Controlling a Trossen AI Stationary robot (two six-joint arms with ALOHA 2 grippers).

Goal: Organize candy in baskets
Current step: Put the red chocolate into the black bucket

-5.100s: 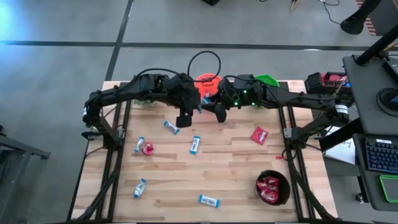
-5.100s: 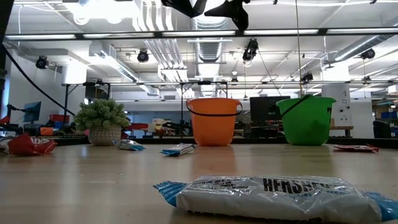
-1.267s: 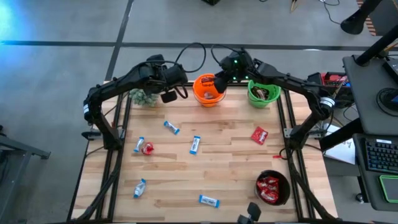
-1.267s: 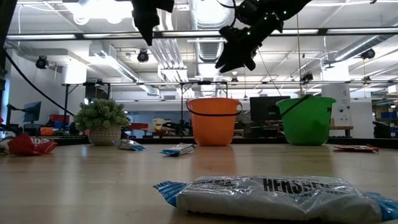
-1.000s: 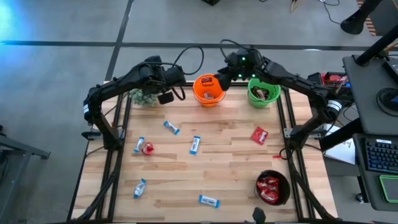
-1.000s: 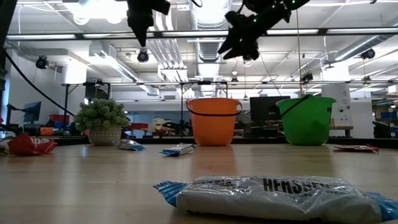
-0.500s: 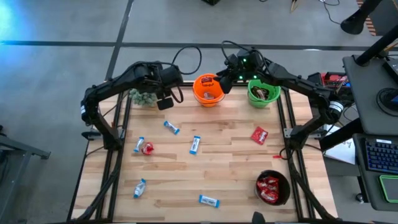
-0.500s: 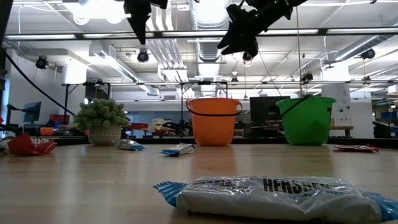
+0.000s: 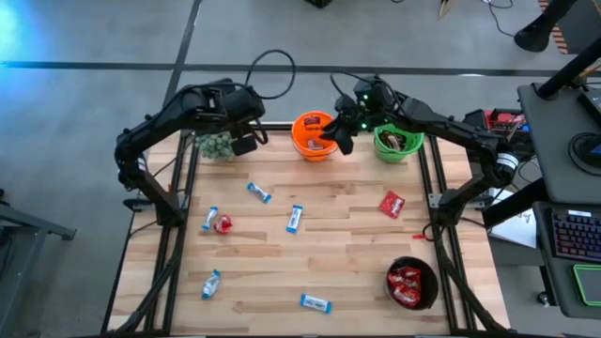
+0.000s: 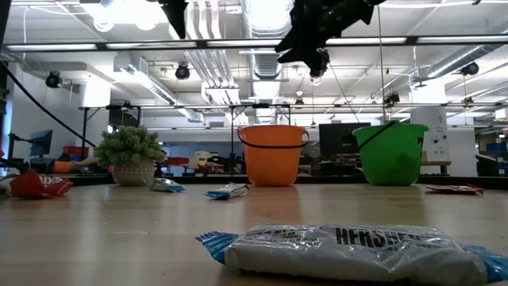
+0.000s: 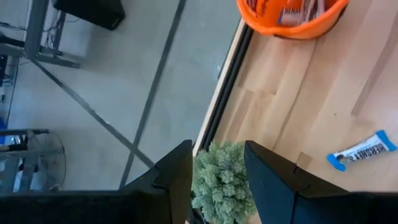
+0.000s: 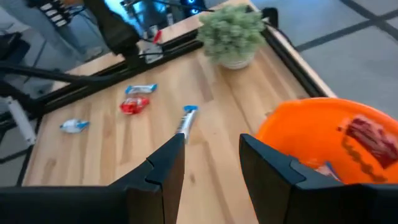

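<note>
A white and blue candy bar (image 10: 349, 248) lies up close; an orange basket (image 10: 272, 155) and a green basket (image 10: 390, 153) stand far back.

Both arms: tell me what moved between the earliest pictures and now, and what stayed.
Both arms pulled back from mid-table toward the far edge: the left tool now hangs by the bushy potted plant, the right tool by the round orange basket. Both tools stand open and empty. Loose candy stayed put.
</note>
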